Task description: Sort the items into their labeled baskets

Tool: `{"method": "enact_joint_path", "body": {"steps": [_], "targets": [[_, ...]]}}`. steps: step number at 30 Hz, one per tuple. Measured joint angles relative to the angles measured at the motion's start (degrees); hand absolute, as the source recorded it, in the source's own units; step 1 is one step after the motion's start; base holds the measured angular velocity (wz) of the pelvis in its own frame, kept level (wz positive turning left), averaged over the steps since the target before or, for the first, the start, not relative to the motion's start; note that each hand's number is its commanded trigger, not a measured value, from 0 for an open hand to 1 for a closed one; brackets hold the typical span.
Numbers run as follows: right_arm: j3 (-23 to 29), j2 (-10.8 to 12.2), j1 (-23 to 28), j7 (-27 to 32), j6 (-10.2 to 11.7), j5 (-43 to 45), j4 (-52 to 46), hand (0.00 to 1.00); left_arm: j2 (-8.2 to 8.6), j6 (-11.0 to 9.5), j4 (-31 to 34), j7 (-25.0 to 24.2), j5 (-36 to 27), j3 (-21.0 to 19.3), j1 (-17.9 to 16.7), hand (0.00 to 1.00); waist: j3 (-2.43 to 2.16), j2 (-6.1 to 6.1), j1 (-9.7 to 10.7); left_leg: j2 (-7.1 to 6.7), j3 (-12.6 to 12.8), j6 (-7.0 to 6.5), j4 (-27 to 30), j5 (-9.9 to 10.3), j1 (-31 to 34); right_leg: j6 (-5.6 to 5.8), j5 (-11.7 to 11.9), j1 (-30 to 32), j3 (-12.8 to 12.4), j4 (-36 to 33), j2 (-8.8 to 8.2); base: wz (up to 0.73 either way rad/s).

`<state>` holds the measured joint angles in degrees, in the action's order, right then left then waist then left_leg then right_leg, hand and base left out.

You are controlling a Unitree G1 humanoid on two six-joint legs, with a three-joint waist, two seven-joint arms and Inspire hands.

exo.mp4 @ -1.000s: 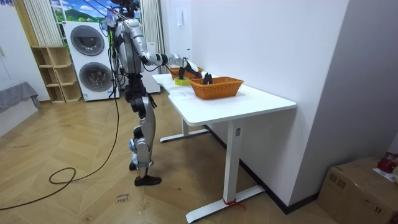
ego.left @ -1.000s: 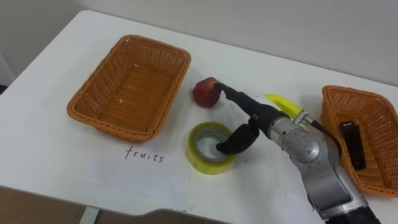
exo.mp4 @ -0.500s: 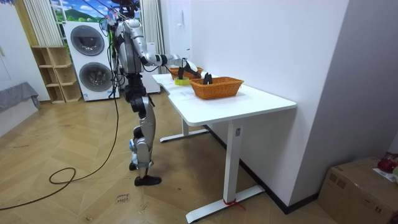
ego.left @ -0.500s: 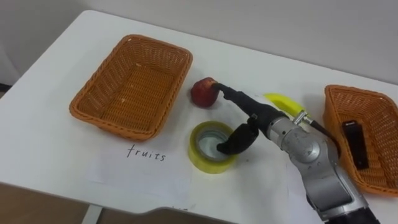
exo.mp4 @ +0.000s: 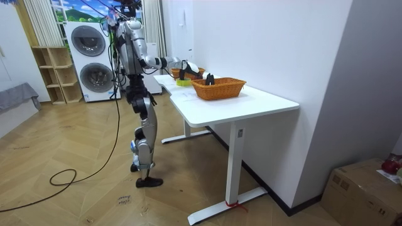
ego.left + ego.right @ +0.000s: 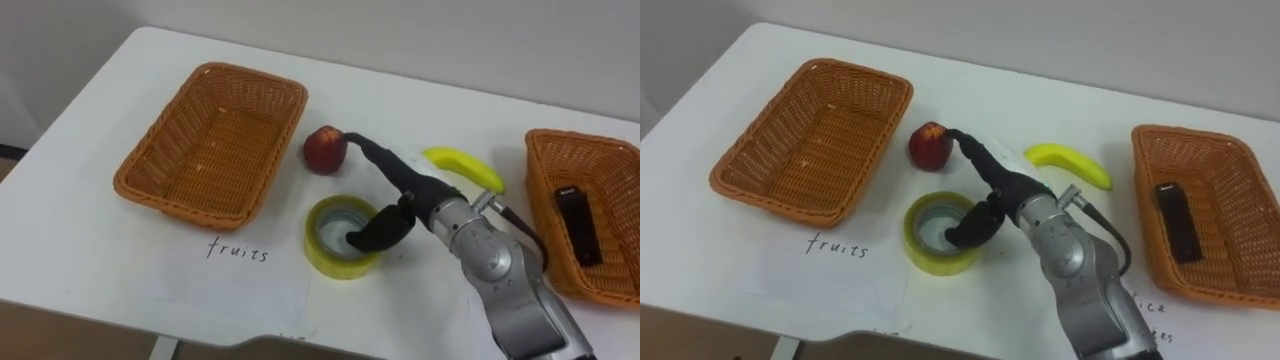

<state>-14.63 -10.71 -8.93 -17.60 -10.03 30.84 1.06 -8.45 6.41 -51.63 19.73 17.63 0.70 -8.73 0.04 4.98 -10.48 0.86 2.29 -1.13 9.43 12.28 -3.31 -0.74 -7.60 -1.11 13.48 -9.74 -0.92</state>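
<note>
Nearest me, on the white table [image 6: 70, 240], lies a sheet of paper [image 6: 225, 285] with handwriting, its far edge below the left basket. Just beyond it sits a yellow tape roll [image 6: 322, 240], flat on the table. My right hand [image 6: 414, 193] comes in from the lower right above that roll: the thumb [image 6: 375, 232] dips into the roll's centre hole, while the fingers [image 6: 378, 160] are stretched out straight, not clamped on anything, their tips touching the right side of the red apple [image 6: 325, 150]. The apple stands on the table just beside the right rim of the empty left basket [image 6: 215, 140]. A banana [image 6: 462, 168] lies on the table right of my fingers. The right basket [image 6: 612, 170] holds a black oblong item [image 6: 578, 225].
</note>
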Motion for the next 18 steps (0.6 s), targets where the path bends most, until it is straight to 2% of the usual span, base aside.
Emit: {"method": "enact_joint_path", "body": {"steps": [4, 13, 18], "targets": [[0.0, 0.0, 0.8, 0.2, 0.1, 0.0, 0.0, 0.00, 0.00, -0.1, 0.0, 0.0, 0.0, 0.0, -0.1, 0.00, -0.33, 0.52, 0.3, -0.05, 0.0, -0.01, 0.1, 0.0, -0.1, 0.00, 0.0, -0.1, -0.1, 0.0, -0.08, 0.00], [0.0, -0.4, 2.1, -1.0, 0.1, 0.0, -0.1, 0.00, -0.25, -0.2, 0.0, -0.1, 0.0, 0.0, -0.3, 0.00, 0.17, 1.70, 0.7, -0.05, 0.1, -0.01, 0.1, 0.0, -0.3, -0.01, 0.0, -0.3, -0.4, -0.2, -0.02, 0.00], [0.2, -0.4, 2.1, -2.6, 0.1, -0.1, 0.0, 0.00, -0.73, -0.2, 0.0, -0.1, 0.0, 0.0, -0.3, 0.00, 0.20, 1.86, 0.8, -0.04, 0.2, 0.00, 0.1, 0.0, -0.4, -0.01, 0.0, -0.3, -0.5, -0.2, 0.04, 0.00]]}}
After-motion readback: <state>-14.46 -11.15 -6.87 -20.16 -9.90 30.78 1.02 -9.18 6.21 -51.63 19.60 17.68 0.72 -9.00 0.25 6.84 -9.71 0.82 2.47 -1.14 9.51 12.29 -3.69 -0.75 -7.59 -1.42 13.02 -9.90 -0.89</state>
